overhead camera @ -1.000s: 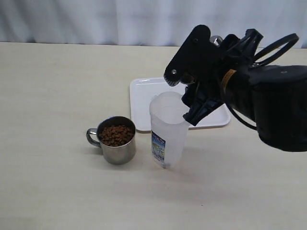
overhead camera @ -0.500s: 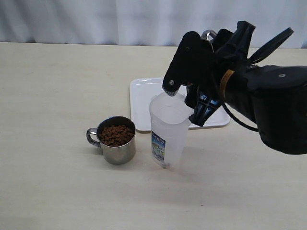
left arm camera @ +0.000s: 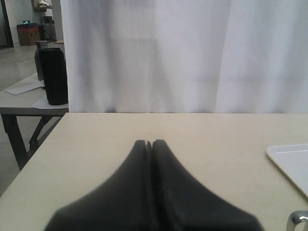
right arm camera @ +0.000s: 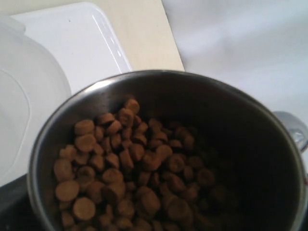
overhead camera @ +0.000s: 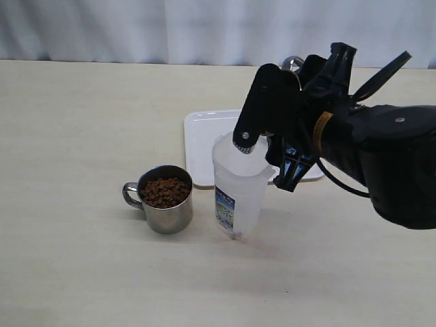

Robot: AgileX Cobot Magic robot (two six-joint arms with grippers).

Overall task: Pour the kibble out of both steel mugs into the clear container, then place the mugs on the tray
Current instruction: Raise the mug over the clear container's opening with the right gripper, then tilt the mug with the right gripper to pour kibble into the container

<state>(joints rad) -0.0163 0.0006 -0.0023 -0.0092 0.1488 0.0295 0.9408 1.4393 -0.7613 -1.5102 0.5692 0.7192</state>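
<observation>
Clamps steel mug (right arm camera: 216, 110) of kibble (right arm camera: 125, 163) in right hand (overhead camera: 269, 160), just upper right of clear container (overhead camera: 238, 194); must tip lower-left.

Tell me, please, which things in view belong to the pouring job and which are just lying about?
Job in hand:
- raised steel mug, holding kibble
- standing steel mug, also full
- clear container
- tray

Just lying about:
- black cylinder on a side table
- white curtain
</observation>
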